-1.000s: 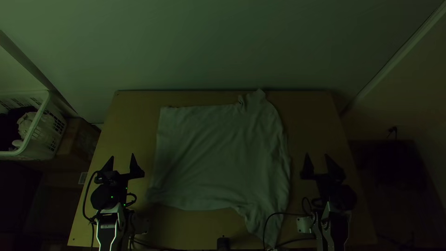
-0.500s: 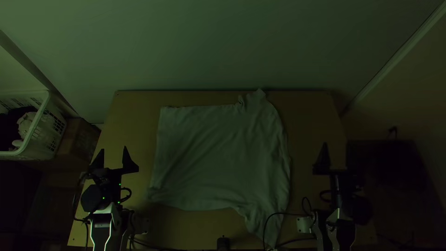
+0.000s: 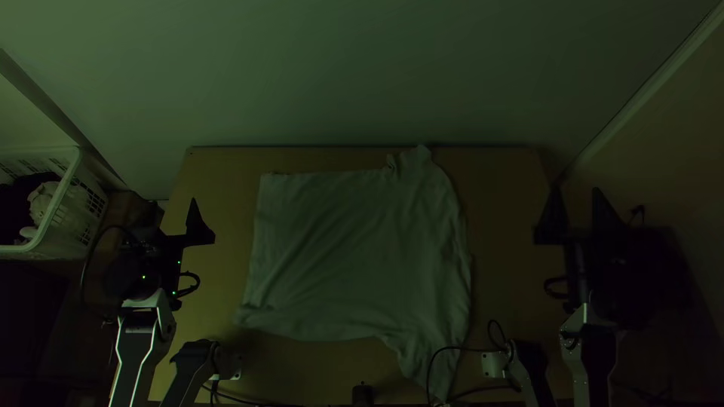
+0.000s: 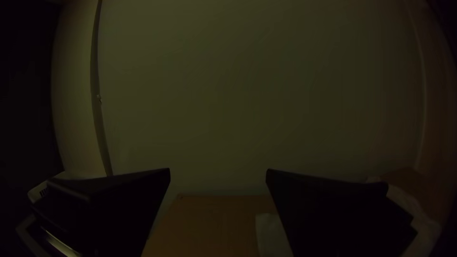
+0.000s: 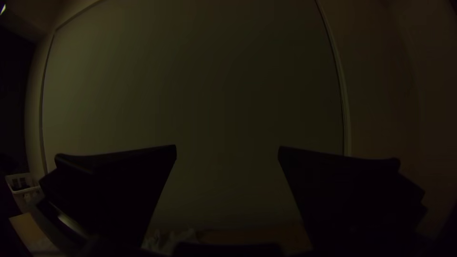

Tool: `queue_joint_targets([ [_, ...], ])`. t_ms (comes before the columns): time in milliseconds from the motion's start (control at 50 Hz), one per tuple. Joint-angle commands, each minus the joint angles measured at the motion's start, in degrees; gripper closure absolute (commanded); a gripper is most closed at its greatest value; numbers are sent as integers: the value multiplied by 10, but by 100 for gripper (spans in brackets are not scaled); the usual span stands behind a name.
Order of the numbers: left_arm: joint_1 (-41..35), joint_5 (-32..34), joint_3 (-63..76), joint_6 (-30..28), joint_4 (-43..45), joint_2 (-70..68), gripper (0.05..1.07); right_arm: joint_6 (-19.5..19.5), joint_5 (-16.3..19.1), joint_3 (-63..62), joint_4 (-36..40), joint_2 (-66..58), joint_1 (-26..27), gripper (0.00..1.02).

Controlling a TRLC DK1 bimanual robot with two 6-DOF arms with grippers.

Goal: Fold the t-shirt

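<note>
Had left gripper (image 4: 218, 170) and right gripper (image 3: 575, 189) parted and empty.
Had shirt (image 3: 354, 256) spread on table (image 3: 219, 177) between them, edges rumpled; risked crooked fold from near sleeve (image 3: 413, 356) snagging on cable (image 3: 471, 347).

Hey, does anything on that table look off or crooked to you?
The t-shirt lies uneven: its right side stretches to the far and near edges of the table, while the left side stops short of both.
</note>
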State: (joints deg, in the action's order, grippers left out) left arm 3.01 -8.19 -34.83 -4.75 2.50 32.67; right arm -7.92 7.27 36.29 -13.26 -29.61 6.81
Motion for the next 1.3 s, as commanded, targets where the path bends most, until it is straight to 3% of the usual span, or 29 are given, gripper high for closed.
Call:
queue_joint_targets([
  [0, -8, 3, -62, 0, -7, 57, 10, -9, -3, 56, -4, -55, -5, 4],
  [260, -17, 3, -206, 5, -72, 203, 10, -8, -5, 175, 3, -194, -40, 4],
  [440, -30, 3, -277, 21, -94, 283, 10, -8, -28, 254, 39, -288, -79, 4],
  [620, -34, 3, -336, 45, -113, 358, 10, -24, -40, 358, 155, -389, -105, 4],
  [820, -19, 37, -415, 101, -200, 458, 10, -43, -40, 429, 212, -478, -123, 4],
  [940, -19, 39, -449, 103, -229, 514, 10, -58, -39, 492, 285, -548, -129, 4],
  [1080, -14, 59, -476, 112, -230, 569, 10, -72, -15, 539, 336, -621, -130, 4],
  [1280, -13, 63, -590, 130, -304, 672, 11, -110, 16, 631, 438, -733, -139, 4],
])
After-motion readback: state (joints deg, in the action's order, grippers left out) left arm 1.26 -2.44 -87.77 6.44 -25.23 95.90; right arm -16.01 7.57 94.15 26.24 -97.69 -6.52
